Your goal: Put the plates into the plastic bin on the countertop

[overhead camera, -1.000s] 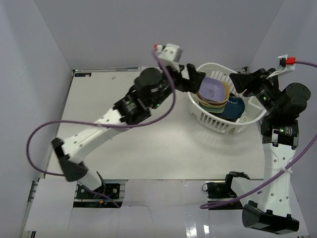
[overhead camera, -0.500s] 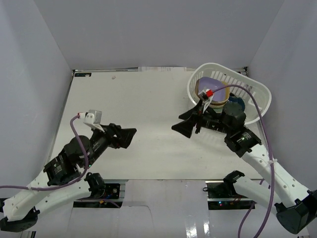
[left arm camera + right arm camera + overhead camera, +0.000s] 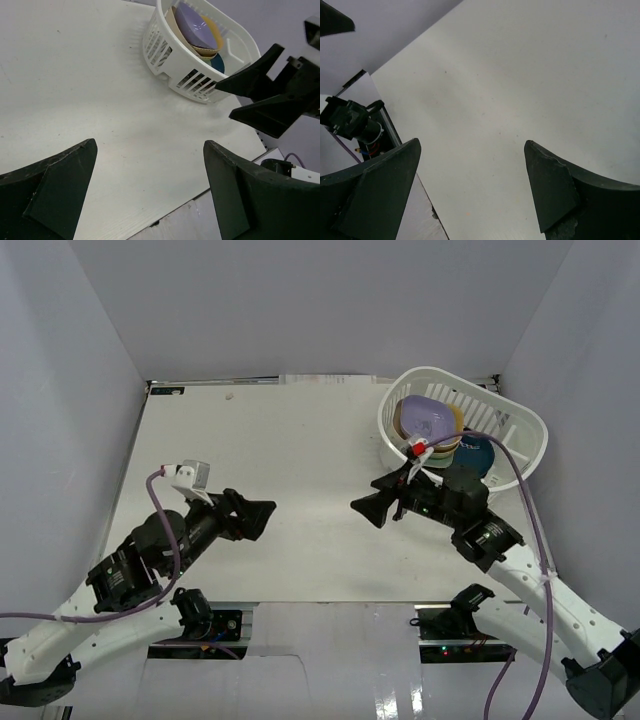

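The plates (image 3: 428,423) lie nested in a leaning stack inside the plastic bin (image 3: 200,82) at the far right of the bench (image 3: 290,440). The left fingers (image 3: 55,185) and right fingers (image 3: 375,190) both hang spread wide above it, holding nothing. The dishes look stiff, light and glossy, probably slippery, so a pinch across a raised rim seems surest.

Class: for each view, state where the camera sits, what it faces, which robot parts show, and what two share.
Top external: overhead, behind bases, facing down on countertop; both arms.
Left wrist: left arm, facing plastic bin; own fingers, right end effector.
Right wrist: right arm, facing countertop; own fingers.
Shared: first two show bin.
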{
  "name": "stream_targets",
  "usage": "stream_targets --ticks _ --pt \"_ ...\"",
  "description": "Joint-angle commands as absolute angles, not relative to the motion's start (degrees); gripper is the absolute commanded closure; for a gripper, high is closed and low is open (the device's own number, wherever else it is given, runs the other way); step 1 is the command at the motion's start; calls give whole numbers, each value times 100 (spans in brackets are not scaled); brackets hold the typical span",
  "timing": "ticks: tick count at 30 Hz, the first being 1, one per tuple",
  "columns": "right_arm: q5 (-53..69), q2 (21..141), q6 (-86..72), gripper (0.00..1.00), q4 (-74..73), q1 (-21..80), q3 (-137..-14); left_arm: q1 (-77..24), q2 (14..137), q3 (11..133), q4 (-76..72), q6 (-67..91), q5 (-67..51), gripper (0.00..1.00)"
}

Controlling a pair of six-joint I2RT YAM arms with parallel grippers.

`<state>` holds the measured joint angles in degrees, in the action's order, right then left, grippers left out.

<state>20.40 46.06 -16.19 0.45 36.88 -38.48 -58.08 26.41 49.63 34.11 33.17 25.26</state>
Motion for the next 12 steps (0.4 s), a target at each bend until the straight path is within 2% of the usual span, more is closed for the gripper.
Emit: stream_targets --ticks 1,5,10,12 --pt "1592 4044 -1301 10 107 3727 -4464 -5809 3058 5273 2920 2927 2365 2" --pt "670 3377 -1011 10 -597 3727 -4869 -5801 3304 5344 2523 2567 2162 2" --pt "-700 2488 -809 10 -660 3727 -4712 -5801 3252 5230 2119 2320 2162 2" --pt "-869 2339 -782 10 -712 3727 -4702 -5801 3304 5221 2066 2286 2241 2"
